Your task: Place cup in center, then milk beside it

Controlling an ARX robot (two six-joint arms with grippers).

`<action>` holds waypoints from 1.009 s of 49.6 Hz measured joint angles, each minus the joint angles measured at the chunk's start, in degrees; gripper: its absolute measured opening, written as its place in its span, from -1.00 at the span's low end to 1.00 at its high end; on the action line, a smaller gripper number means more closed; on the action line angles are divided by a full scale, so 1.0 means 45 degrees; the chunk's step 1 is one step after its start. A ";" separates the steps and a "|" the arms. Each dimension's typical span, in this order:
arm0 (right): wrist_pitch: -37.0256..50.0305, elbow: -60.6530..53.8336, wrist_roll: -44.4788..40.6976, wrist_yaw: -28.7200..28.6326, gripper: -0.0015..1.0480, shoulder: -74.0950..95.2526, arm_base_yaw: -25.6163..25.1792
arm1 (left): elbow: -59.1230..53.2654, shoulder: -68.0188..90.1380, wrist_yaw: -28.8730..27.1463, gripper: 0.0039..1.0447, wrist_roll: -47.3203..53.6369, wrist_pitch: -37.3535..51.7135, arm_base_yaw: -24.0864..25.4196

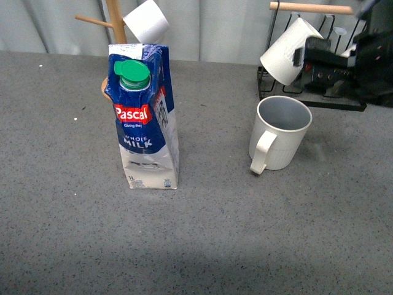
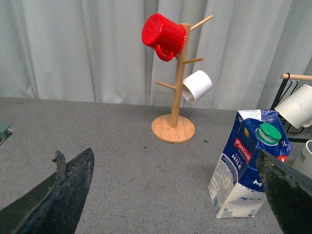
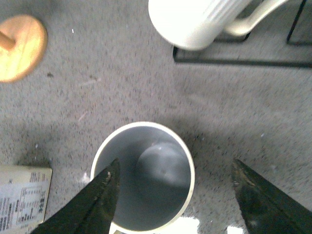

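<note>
The cup (image 1: 279, 132), cream-white, ribbed, grey inside, stands upright right of centre, its handle towards me. The milk (image 1: 146, 123), a blue-and-white Pascal carton with a green cap, stands upright left of centre, well apart from the cup. My right gripper (image 3: 175, 165) is open above the cup (image 3: 146, 175): one finger is over the rim, the other over bare table beside it. It holds nothing. In the front view it is the black mass (image 1: 344, 61) behind the cup. My left gripper (image 2: 175, 153) is open and empty, raised, with the milk (image 2: 246, 180) by one finger.
A wooden mug tree (image 2: 178, 73) stands behind the milk, holding a red mug (image 2: 163, 31) and a small plain white cup (image 2: 197, 85). A black wire rack (image 1: 295, 92) at the back right carries a whiter ribbed mug (image 1: 285, 52). The surface is grey speckled table (image 1: 202, 246).
</note>
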 joint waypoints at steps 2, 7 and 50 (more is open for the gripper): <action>0.0529 -0.0316 -0.0107 0.0253 0.45 -0.0495 -0.0029 | 0.0000 0.0000 0.0005 0.88 0.0000 0.0000 0.0000; 0.1719 -0.1224 -0.0495 0.1015 0.84 -0.1666 -0.0180 | 0.0000 0.0000 0.0005 0.88 0.0000 0.0000 0.0000; 1.1030 -1.0797 -0.2866 0.1253 -0.98 -0.8684 -0.2341 | 0.0000 -0.0005 0.0000 0.88 0.0000 0.0000 0.0000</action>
